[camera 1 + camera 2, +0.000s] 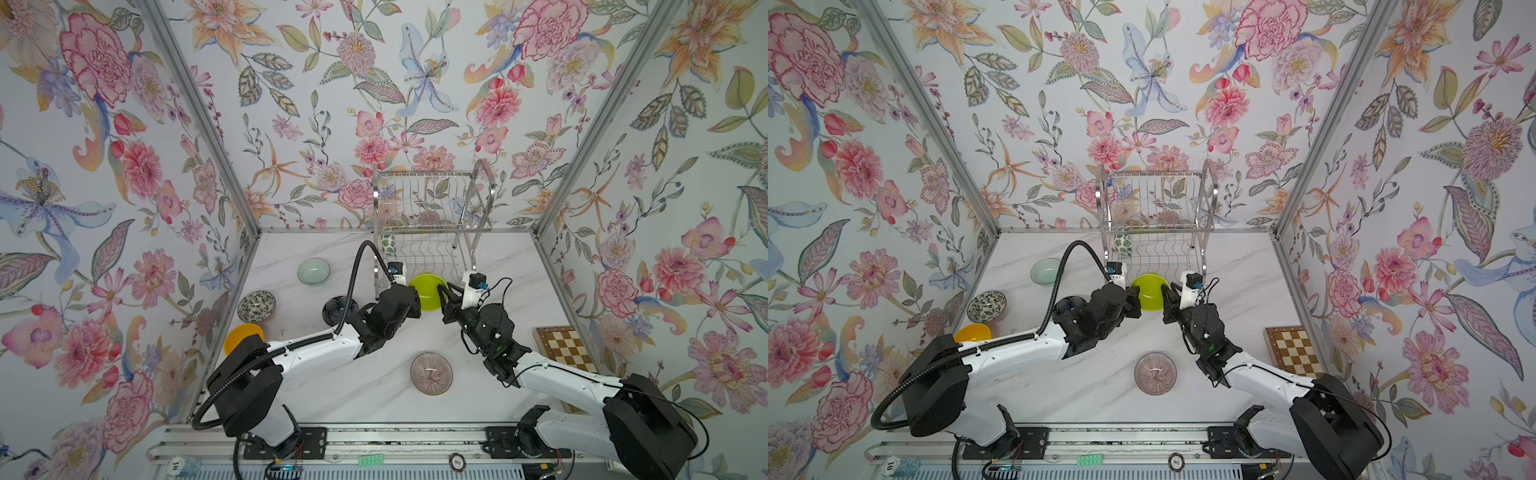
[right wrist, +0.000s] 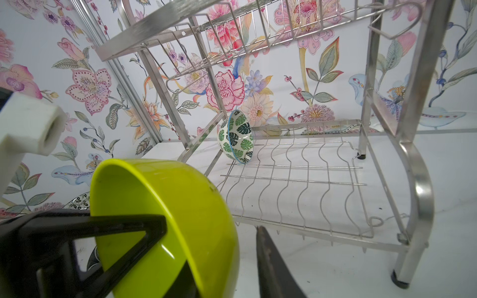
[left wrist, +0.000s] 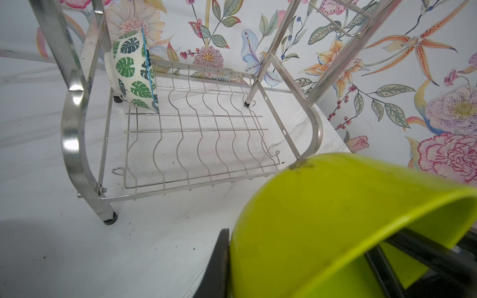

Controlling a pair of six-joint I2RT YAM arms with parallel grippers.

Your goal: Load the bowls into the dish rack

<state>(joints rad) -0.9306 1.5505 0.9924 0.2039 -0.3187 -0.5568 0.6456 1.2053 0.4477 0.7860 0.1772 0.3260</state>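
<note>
Bowl (image 3: 131,72) in rack (image 3: 74,134), lower tier

Lower tier of the dish rack (image 3: 73,134): wire slots bare, except the green-leaf bowl (image 3: 133,72) on edge at its back-left corner. Upper tier roofs it - lime bowl (image 3: 335,219) hangs before its front.

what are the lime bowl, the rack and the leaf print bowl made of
Lime bowl: probably plastic or melamine; flat single colour, thin rim, dull sheen, small scuffs.
Rack: metal, likely stainless or chromed steel; mirror-like glare on the frame, thin wire grid.
Leaf print bowl: looks like glazed ceramic; glossy white, printed leaves, blue rim line, though melamine is possible.
</note>
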